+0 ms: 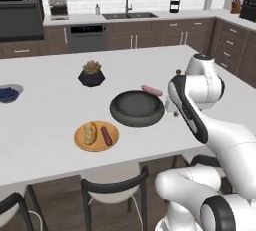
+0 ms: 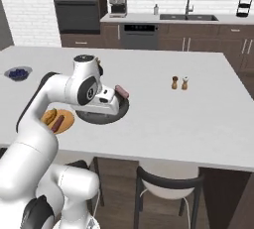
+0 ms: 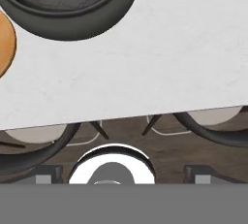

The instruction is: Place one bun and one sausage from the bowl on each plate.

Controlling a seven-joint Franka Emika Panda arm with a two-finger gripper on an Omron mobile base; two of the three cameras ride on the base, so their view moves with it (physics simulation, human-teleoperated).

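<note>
The wide, shallow dark grey-black bowl (image 1: 137, 108) with its thick rim sits at the centre of the left base view on the white surface (image 1: 50, 120), its inside looking bare. A pinkish-brown sausage (image 1: 151, 90) lies just behind its rim. Lower left, the flat orange-tan plate (image 1: 96, 136) carries a golden bun (image 1: 90, 132) beside a reddish-brown sausage (image 1: 106, 135). The tool stands spread wide, pinching nothing.

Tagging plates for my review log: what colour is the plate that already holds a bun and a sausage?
Orange-tan. The plate shows best in the left base view.
</note>
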